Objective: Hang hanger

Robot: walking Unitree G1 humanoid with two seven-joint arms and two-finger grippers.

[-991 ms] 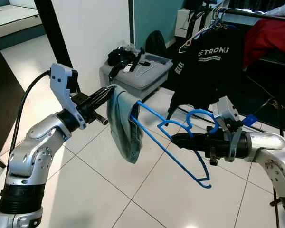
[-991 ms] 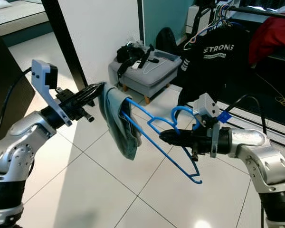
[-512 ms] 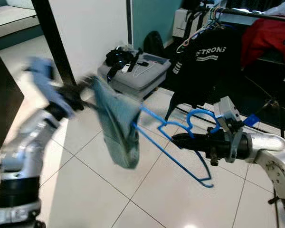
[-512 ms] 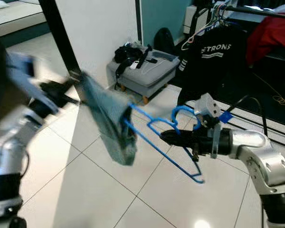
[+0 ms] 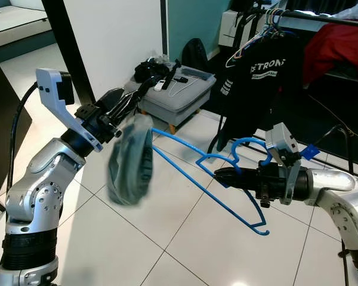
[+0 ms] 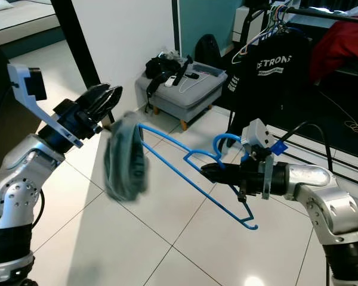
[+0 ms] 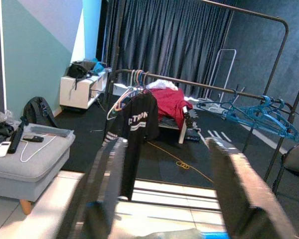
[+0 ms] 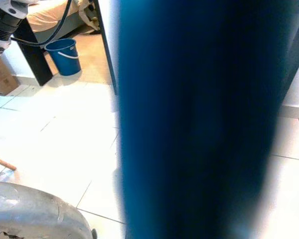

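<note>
At the far right, a clothes rail (image 5: 322, 18) carries a black T-shirt (image 5: 259, 83), with a red garment (image 5: 337, 44) lying behind the rail; left of them stands a grey ottoman (image 5: 176, 95). Nearer, above the tiled floor (image 5: 167, 238), the right gripper (image 5: 222, 176) is clamped on the blue hanger (image 5: 197, 179). A grey-green cloth (image 5: 130, 161) hangs blurred off its left tip. The left gripper (image 5: 122, 101), fingers spread and empty, sits just above the cloth.
</note>
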